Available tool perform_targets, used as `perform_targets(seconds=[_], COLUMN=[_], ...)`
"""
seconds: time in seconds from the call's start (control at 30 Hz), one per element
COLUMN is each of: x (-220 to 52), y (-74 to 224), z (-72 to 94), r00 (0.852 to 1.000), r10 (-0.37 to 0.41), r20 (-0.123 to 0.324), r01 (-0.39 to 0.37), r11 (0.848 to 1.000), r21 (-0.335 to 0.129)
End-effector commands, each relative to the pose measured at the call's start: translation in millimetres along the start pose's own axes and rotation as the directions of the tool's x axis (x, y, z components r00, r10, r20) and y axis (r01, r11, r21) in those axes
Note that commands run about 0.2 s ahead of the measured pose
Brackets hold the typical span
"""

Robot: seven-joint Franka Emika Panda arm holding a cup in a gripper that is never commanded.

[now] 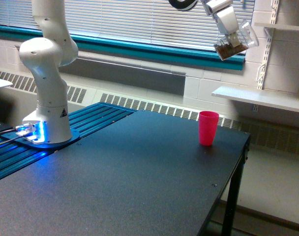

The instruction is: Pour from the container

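Clamping tilted small clear plastic cup (236, 42) w/ brown contents, end effector (231, 33) hangs high above pink-red opaque cup (208, 128) on black table (139, 182).

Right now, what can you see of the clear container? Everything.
The clear container is a small see-through plastic cup, held high in the hand near the exterior view's top right. It is tilted steeply. Dark brown material sits inside it. Only the hand touches it. It hangs well above the table, up and to the exterior view's right of the pink cup.
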State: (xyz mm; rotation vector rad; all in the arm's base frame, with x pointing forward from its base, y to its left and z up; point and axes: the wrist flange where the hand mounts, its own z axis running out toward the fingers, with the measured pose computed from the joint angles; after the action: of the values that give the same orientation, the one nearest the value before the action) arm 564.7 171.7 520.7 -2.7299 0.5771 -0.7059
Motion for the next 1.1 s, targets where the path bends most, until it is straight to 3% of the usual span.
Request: perform_targets(seconds=[0.03, 0.47, 0.63, 1.1], x=[4.6, -8.2, -23.7, -76.9], y=[-4.9, -3.4, -0.7, -2.2], z=[-12.6, -11.4, -5.3, 9.8], r00=[0.999, 1.0, 1.0, 0.998], r10=[0.041, 0.02, 0.006, -0.019], r20=[-0.02, -0.012, 0.003, 0.054], r01=[-0.04, -0.021, -0.006, 0.022], r11=[0.999, 1.0, 0.999, 0.998], r21=[0.011, -0.01, -0.037, -0.054])
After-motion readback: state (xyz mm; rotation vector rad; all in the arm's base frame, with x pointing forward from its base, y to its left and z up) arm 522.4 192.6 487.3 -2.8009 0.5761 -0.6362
